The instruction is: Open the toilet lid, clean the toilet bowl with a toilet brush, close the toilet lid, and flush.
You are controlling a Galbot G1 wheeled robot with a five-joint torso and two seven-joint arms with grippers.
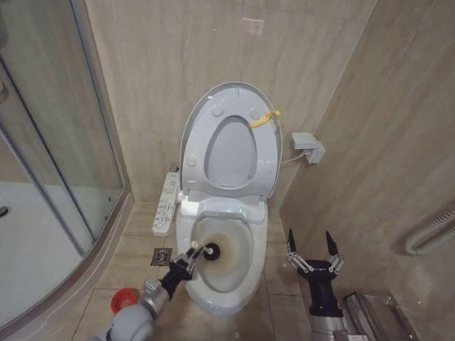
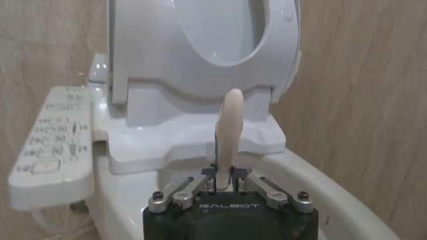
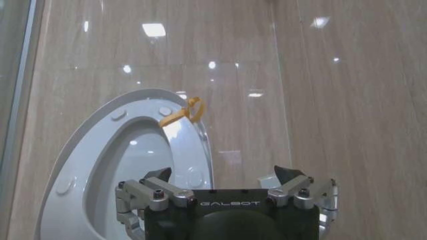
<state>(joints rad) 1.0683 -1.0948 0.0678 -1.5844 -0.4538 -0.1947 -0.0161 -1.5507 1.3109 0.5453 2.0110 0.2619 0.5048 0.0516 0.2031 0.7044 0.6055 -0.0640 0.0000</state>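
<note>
The toilet lid (image 1: 230, 150) stands raised against the wall with the seat ring (image 1: 272, 155) up in front of it, a yellow tag (image 1: 264, 119) at its top edge. Below, the toilet bowl (image 1: 240, 291) shows a brownish inside. The toilet brush's dark head (image 1: 211, 252) rests inside the bowl at its left. My left gripper (image 1: 187, 260) is shut on the pale handle (image 2: 228, 120), just over the bowl's left rim. My right gripper (image 1: 313, 248) hangs open to the right of the bowl, holding nothing; its wrist view shows it (image 3: 223, 175) facing the raised lid (image 3: 143, 170).
A white button panel (image 1: 166, 203) sits along the bowl's left side. A red brush holder (image 1: 123, 298) stands on the floor at the left. A glass shower enclosure (image 1: 43, 133) fills the left. A metal fixture (image 1: 381, 320) and a wall pipe (image 1: 448, 219) lie to the right.
</note>
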